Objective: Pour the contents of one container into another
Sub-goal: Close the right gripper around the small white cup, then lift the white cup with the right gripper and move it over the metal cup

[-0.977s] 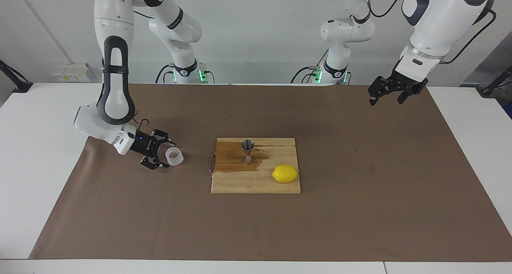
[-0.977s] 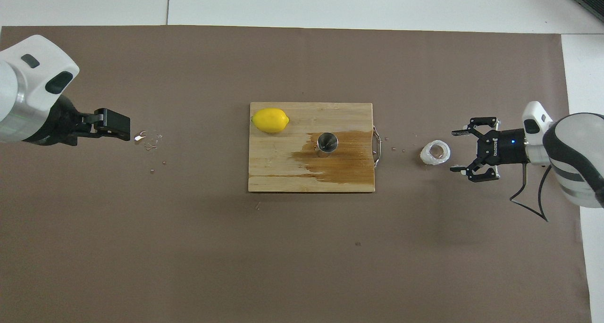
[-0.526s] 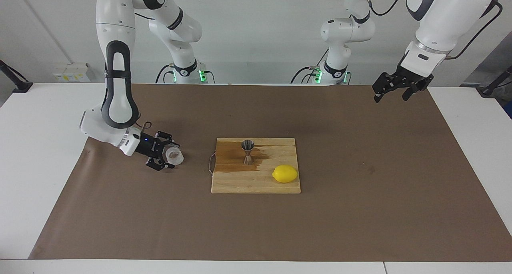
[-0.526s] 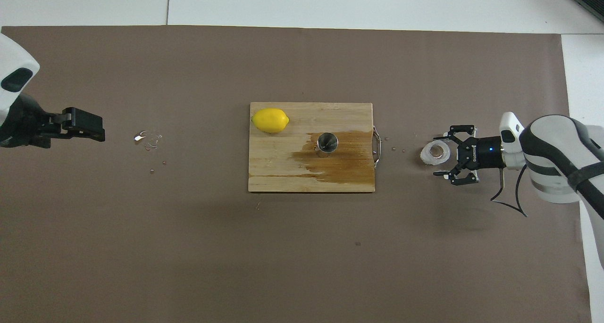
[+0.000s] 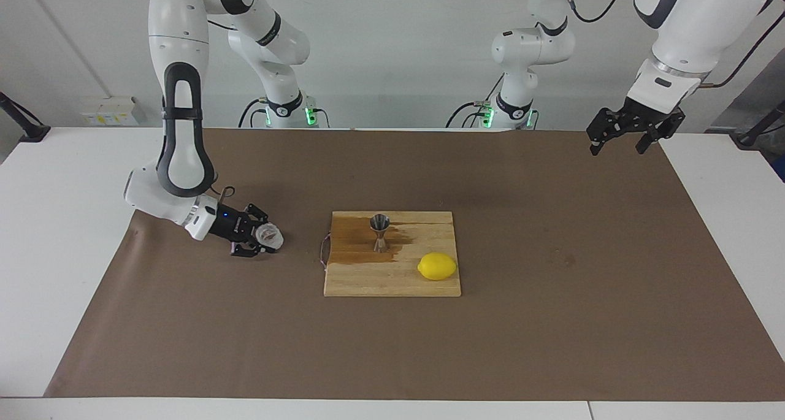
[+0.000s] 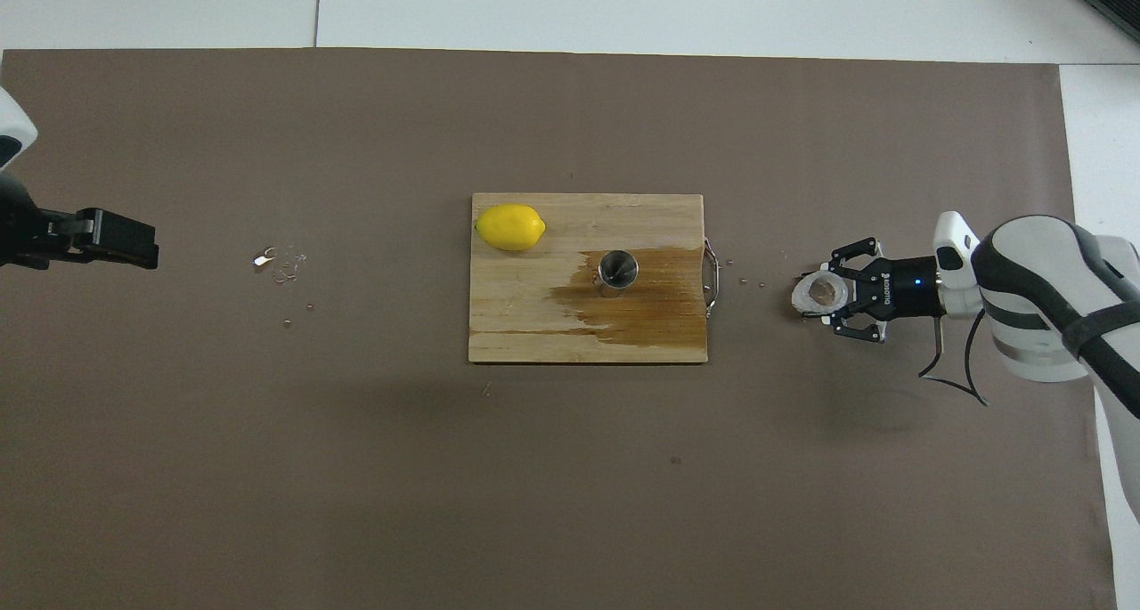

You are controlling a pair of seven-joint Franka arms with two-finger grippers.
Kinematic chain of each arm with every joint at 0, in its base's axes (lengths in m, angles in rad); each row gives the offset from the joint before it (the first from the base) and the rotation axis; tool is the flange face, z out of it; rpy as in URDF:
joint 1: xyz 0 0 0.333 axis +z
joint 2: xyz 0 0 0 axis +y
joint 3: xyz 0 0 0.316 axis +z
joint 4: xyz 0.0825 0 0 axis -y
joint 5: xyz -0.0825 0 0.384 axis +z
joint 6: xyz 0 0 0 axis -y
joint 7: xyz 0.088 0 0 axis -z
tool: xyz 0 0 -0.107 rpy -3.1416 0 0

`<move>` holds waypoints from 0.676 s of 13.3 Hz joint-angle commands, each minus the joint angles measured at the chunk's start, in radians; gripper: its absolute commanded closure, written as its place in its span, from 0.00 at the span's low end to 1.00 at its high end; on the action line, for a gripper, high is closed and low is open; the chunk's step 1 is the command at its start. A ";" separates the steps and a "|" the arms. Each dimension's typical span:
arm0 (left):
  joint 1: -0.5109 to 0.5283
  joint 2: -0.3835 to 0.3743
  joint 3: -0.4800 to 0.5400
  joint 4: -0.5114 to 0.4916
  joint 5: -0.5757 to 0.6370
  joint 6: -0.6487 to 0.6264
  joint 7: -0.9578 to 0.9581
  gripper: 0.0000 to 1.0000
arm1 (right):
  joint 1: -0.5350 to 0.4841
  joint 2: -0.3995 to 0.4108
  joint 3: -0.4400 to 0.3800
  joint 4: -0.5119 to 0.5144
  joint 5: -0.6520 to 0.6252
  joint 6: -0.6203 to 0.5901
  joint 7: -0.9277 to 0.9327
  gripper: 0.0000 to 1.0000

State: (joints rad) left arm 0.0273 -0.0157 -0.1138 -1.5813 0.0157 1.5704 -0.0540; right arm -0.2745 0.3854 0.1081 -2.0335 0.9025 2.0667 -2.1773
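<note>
The small clear cup (image 5: 268,236) (image 6: 818,295) stands on the brown mat toward the right arm's end of the table, squeezed between the fingers of my right gripper (image 5: 260,238) (image 6: 833,296), which is shut on it low over the mat. The steel jigger (image 5: 380,231) (image 6: 616,272) stands upright on the wooden cutting board (image 5: 392,279) (image 6: 534,325), in a dark wet patch. My left gripper (image 5: 619,137) (image 6: 120,239) hangs open and empty high over the mat's edge at the left arm's end, where that arm waits.
A yellow lemon (image 5: 436,266) (image 6: 509,227) lies on the board's corner, farther from the robots than the jigger. Water droplets (image 6: 280,265) dot the mat toward the left arm's end. A few drops lie between board and cup.
My right gripper slid forward around the cup and closed on it. The left arm rose and drew back toward its end of the table.
</note>
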 commanded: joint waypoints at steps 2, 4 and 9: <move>0.011 -0.015 -0.014 -0.023 0.012 0.000 -0.020 0.00 | 0.113 -0.118 0.007 0.006 -0.060 0.045 0.314 0.78; 0.011 -0.015 -0.014 -0.028 0.012 0.022 -0.018 0.00 | 0.181 -0.169 0.010 0.018 -0.164 0.066 0.523 0.78; -0.006 -0.021 -0.018 -0.029 0.012 0.010 -0.015 0.00 | 0.334 -0.195 0.011 0.113 -0.416 0.070 0.942 0.78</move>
State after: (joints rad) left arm 0.0272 -0.0156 -0.1261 -1.5887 0.0157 1.5743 -0.0602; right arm 0.0299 0.1860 0.1169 -1.9520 0.5675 2.1311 -1.3540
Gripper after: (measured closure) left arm 0.000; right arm 0.493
